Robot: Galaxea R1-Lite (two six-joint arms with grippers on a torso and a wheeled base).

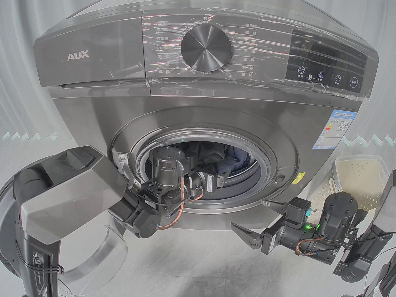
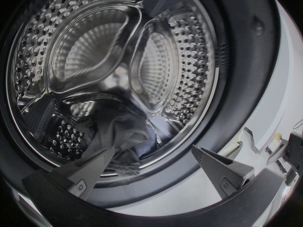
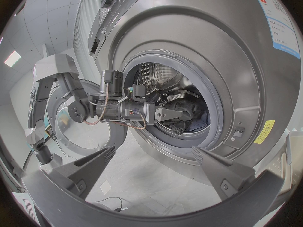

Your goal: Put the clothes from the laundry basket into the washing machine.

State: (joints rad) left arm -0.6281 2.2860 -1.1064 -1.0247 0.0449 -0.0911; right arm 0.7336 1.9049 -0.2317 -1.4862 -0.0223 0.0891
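I see a grey metal front-loading washing machine (image 1: 206,116), its round glass door (image 3: 83,133) swung open. Dark grey and navy clothes (image 2: 116,133) lie heaped at the bottom of the perforated steel drum (image 2: 189,66), close to its front edge.

What worries me is that a fold sits near the drum's front edge. A fingertip could snag it on the way out and drag it onto the rubber seal, where the door might pinch it.

My left gripper (image 2: 151,151) hangs at the drum's mouth, its fingers spread apart and holding nothing, on a forearm reaching in level. My right gripper (image 1: 255,219) waits low before the machine's bottom right corner, also parted and empty. It is near the cream perforated plastic laundry basket (image 1: 359,178).
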